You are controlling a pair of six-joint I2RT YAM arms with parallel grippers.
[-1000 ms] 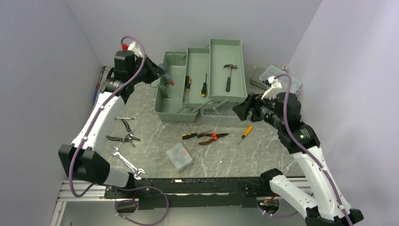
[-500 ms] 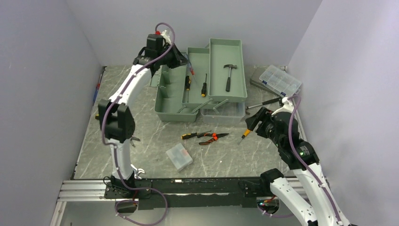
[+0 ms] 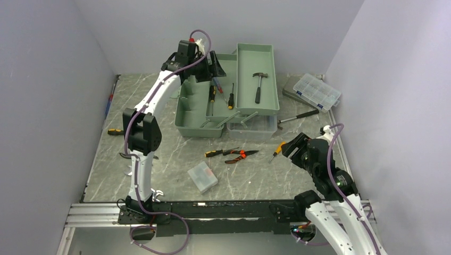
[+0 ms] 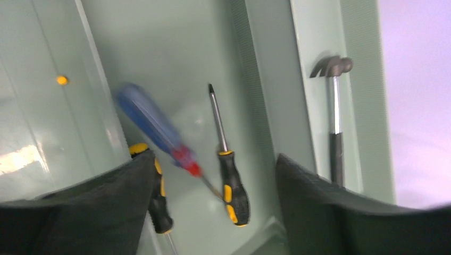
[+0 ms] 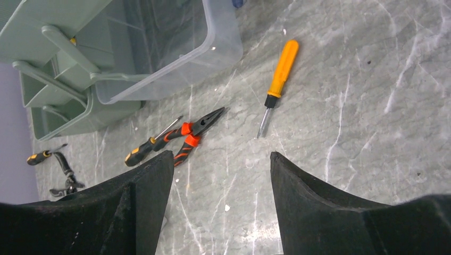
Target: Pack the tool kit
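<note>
Both arms poised, nothing pinched

The left gripper [image 4: 215, 159] hung spread over the far toolbox tray [image 4: 181, 42], the blurred blue screwdriver [image 4: 151, 125] apparently loose below it. The right gripper [image 5: 220, 159], also wide, hovered above the orange screwdriver [image 5: 280, 74], near right; it should centre on the handle before closing.

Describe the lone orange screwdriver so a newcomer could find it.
Find the open green toolbox toward the back, with a clear bin against its near side. Just near-right of that bin lies the orange screwdriver. Its handle is orange all over, unlike the black-and-yellow screwdriver and red-handled pliers to its left.
</note>
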